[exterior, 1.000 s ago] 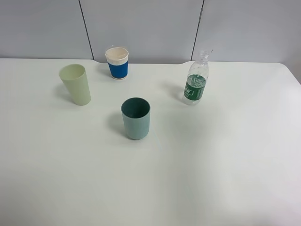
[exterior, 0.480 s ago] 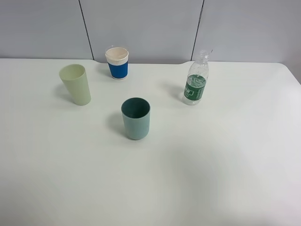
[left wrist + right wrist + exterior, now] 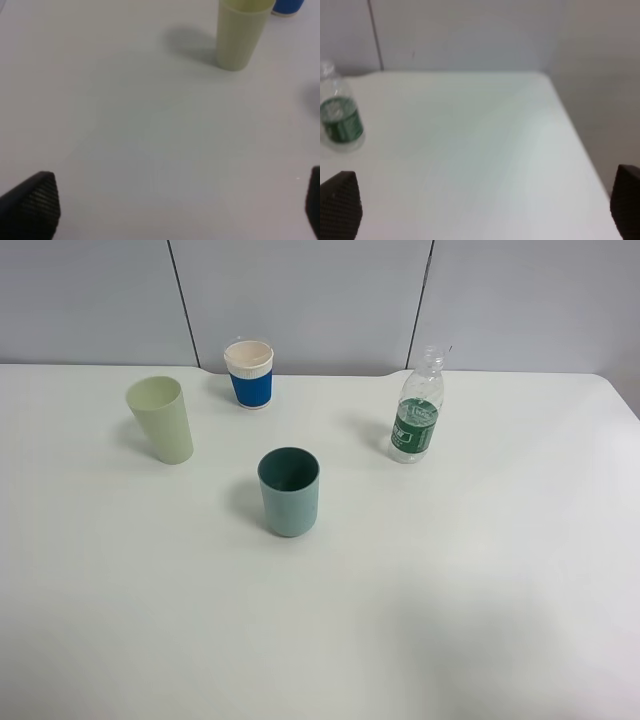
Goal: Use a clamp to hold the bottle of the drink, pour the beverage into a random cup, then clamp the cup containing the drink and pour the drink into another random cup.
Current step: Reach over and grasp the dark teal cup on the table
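Note:
A clear plastic bottle (image 3: 415, 415) with a green label stands upright, uncapped, at the back right of the white table (image 3: 480, 570). It also shows in the right wrist view (image 3: 339, 120). A teal cup (image 3: 289, 492) stands mid-table. A pale green cup (image 3: 160, 420) stands at the left, and it also shows in the left wrist view (image 3: 239, 37). A white paper cup with a blue sleeve (image 3: 249, 374) stands at the back. Neither gripper shows in the exterior view. My left gripper (image 3: 172, 210) is open and empty, well short of the pale green cup. My right gripper (image 3: 482, 205) is open and empty, apart from the bottle.
A grey panelled wall (image 3: 300, 300) runs behind the table. The table's right edge (image 3: 580, 145) shows in the right wrist view. All cups stand upright and apart from each other.

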Robot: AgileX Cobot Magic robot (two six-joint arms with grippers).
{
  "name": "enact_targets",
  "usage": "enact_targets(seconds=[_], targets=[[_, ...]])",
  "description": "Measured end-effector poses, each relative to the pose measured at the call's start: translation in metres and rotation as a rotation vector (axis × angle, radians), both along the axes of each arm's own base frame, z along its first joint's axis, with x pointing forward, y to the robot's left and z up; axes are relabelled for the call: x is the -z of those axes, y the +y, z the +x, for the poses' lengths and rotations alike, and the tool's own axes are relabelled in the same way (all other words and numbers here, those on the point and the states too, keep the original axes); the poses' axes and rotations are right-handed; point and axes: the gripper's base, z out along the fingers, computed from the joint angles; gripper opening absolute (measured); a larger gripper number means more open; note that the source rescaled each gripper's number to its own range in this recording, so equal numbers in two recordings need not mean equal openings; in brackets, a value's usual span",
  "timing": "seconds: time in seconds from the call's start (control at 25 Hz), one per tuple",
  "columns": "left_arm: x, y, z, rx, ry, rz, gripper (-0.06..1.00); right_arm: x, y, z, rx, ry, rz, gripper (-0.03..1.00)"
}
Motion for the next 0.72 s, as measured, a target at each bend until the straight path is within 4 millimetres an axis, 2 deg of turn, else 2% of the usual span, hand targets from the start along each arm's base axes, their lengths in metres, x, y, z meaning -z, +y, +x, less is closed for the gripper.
enact_targets(seconds=[0.12,0.24,0.72], targets=[[0.000,0.000,0.000,0.000,0.000,0.000,1.00,0.019,0.003,0.008,-0.027,0.087,0.041,1.00],[0.000,0.000,0.000,0.000,0.000,0.000,1.00,0.028,0.004,0.010,-0.033,0.135,0.053,1.00],[0.000,0.000,0.000,0.000,0.000,0.000,1.00,0.028,0.004,0.010,-0.033,0.137,0.053,1.00]])
